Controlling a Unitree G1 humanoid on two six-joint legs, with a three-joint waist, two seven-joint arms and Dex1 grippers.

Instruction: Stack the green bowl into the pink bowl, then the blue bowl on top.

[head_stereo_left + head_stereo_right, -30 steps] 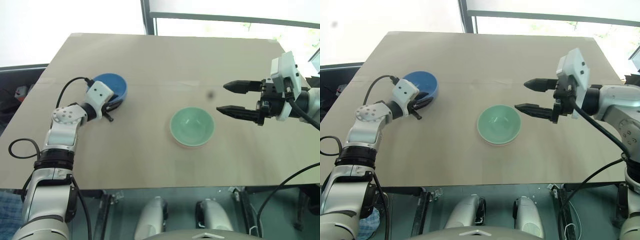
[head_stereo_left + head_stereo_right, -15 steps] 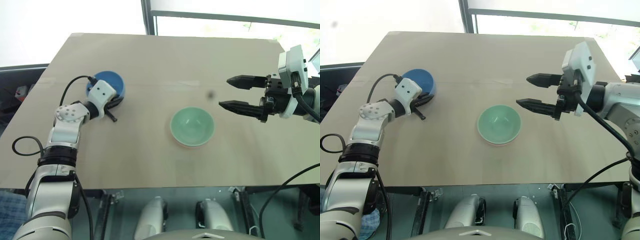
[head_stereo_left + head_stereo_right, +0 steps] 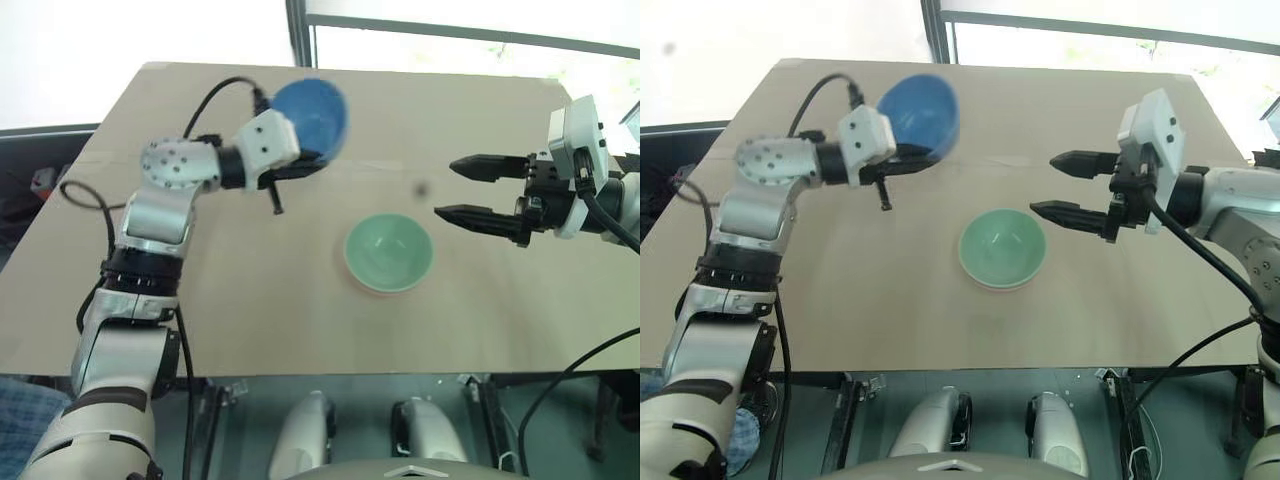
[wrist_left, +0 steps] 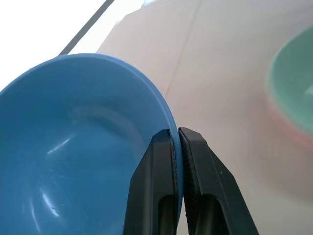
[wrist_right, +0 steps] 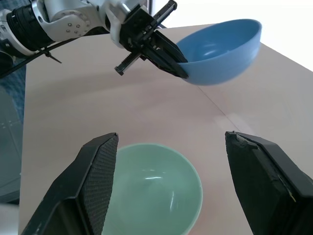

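Observation:
The blue bowl point(image 3: 312, 117) hangs tilted in the air over the far middle of the table, and my left gripper point(image 4: 176, 135) is shut on its rim. The green bowl point(image 3: 388, 252) sits nested in the pink bowl point(image 4: 293, 131), of which just a thin edge peeks out beneath it; this pair rests on the table in front of and to the right of the lifted bowl. To the right of the pair, my right gripper point(image 3: 445, 188) hovers above the table, open and with nothing in it, its fingers pointing left toward the bowls.
The tan table point(image 3: 250, 300) runs back to a bright window. A black cable point(image 3: 215, 95) loops over my left wrist. Bare tabletop lies left of and in front of the nested bowls.
My left arm has lifted the blue bowl off the table's left side and swung it up and to the right, tilting it. The right gripper has barely moved.

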